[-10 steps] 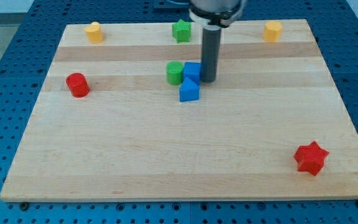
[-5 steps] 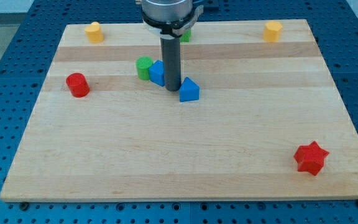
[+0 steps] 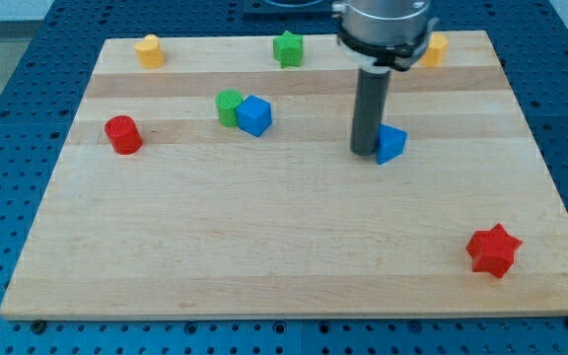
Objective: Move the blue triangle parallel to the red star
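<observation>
The blue triangle (image 3: 392, 144) lies on the wooden board (image 3: 264, 247), right of the middle. My tip (image 3: 364, 150) stands against its left side, touching it. The red star (image 3: 493, 250) lies near the board's bottom right corner, well below and to the right of the triangle.
A blue cube (image 3: 254, 115) and a green block (image 3: 229, 106) sit together left of the middle. A red cylinder (image 3: 122, 134) is at the left. Along the top are a yellow block (image 3: 148, 50), a green star (image 3: 287, 47) and a second yellow block (image 3: 435, 48), partly behind the arm.
My tip first pushed the blue cube and green block to the left, then swung to the triangle's left side and pushed the triangle to the right.
</observation>
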### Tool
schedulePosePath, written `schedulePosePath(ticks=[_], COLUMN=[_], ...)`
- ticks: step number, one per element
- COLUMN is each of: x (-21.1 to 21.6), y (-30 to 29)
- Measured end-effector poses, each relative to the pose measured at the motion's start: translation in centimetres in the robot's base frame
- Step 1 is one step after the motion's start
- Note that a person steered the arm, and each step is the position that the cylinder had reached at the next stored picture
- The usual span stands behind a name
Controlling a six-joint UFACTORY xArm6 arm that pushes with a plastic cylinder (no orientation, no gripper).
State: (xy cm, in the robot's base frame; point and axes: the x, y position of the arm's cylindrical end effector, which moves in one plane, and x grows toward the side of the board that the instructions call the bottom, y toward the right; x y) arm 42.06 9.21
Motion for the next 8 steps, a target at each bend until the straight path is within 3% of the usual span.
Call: schedulePosePath(ticks=[4,6,8], x=[0.0,0.0,0.8], y=[8.0,8.7,5.7])
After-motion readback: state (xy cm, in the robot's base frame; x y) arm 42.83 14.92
